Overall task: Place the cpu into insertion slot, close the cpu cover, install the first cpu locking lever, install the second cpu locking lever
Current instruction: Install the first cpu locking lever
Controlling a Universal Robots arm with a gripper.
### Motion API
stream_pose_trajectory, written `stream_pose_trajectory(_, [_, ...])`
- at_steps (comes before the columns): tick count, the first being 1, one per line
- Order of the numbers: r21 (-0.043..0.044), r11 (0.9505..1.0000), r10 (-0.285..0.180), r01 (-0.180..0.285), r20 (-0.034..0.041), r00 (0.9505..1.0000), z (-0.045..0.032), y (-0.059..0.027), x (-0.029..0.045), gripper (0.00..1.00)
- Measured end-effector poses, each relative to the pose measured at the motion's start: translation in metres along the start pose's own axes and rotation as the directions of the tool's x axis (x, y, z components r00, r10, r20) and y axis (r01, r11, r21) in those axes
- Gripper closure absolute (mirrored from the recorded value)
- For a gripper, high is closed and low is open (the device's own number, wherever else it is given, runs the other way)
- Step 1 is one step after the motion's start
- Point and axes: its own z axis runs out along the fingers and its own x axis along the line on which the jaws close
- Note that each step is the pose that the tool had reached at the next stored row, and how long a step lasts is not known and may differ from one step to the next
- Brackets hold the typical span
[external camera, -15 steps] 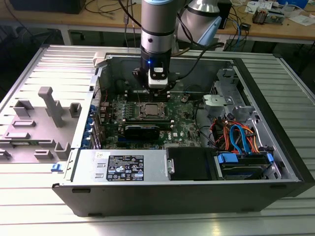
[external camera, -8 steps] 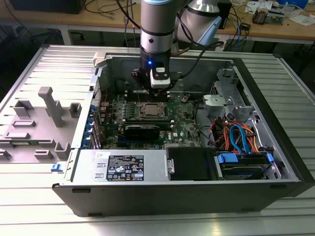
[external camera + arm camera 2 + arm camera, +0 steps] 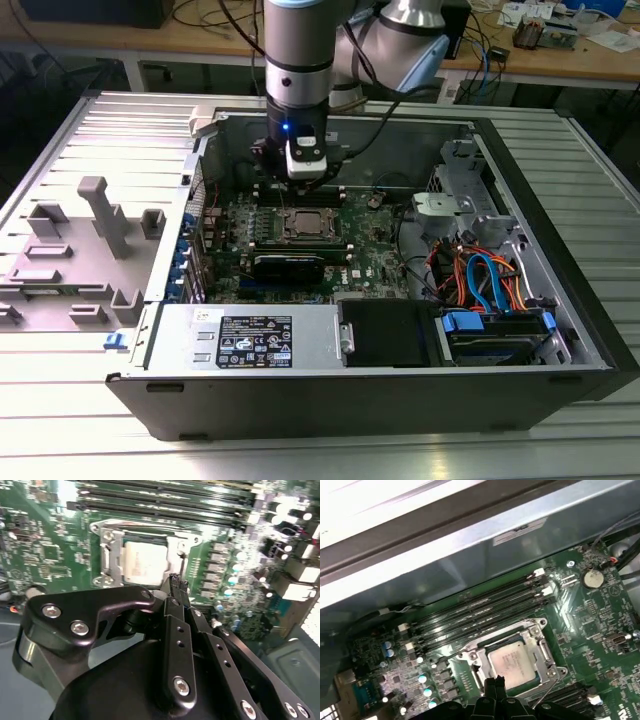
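The cpu [image 3: 146, 562] [image 3: 514, 662], a small grey square chip, lies flat in the insertion slot [image 3: 470, 656] on the green motherboard. The silver cpu cover [image 3: 112, 555] [image 3: 541, 652] lies down around the chip like a frame, its window showing the chip's face. A thin wire locking lever [image 3: 549, 687] sticks out at one corner of the socket. My gripper [image 3: 177, 584] [image 3: 495, 681] hovers just beside the socket's edge, its black fingers pressed together with nothing between them. In the exterior view the gripper [image 3: 304, 186] hangs right above the socket [image 3: 288, 228].
Long black memory slots [image 3: 480, 612] run beside the socket, close to the grey case wall [image 3: 470, 545]. A black fan block [image 3: 288, 266], a power supply [image 3: 250, 340], a drive bay with coloured cables [image 3: 490, 290] and a grey fixture [image 3: 95, 240] outside the case are in view.
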Motion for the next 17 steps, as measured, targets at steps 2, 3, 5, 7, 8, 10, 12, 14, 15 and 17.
stream_pose_trajectory(2, [0.0000,1.0000,-0.001,0.001,0.0000,1.0000,0.0001,-0.0033,0.0082,0.89])
stream_pose_trajectory(3, [0.0000,1.0000,-0.001,0.001,0.0000,1.0000,0.0001,-0.0044,0.0110,0.89])
stream_pose_trajectory(5, [0.0000,1.0000,-0.002,0.002,0.0000,1.0000,0.0001,-0.0065,0.0162,0.89])
stream_pose_trajectory(7, [0.0000,1.0000,-0.007,0.007,0.0000,1.0000,0.0002,-0.0082,0.0205,0.89])
stream_pose_trajectory(8, [0.0001,0.9999,-0.016,0.016,-0.0001,0.9999,0.0003,-0.0084,0.0211,0.89])
stream_pose_trajectory(10, [0.0005,0.9993,-0.038,0.038,-0.0005,0.9993,0.0002,-0.0085,0.0212,0.89])
stream_pose_trajectory(12, [0.0011,0.9978,-0.066,0.066,-0.0010,0.9978,0.0002,-0.0086,0.0214,0.89])
stream_pose_trajectory(14, [0.0016,0.9956,-0.094,0.094,-0.0015,0.9956,0.0001,-0.0086,0.0214,0.89])
stream_pose_trajectory(15, [0.0012,0.9953,-0.097,0.097,-0.0014,0.9953,0.0003,-0.0090,0.0223,0.89])
stream_pose_trajectory(17, [0.0012,0.9953,-0.097,0.097,-0.0012,0.9953,0.0003,-0.0090,0.0225,0.89])
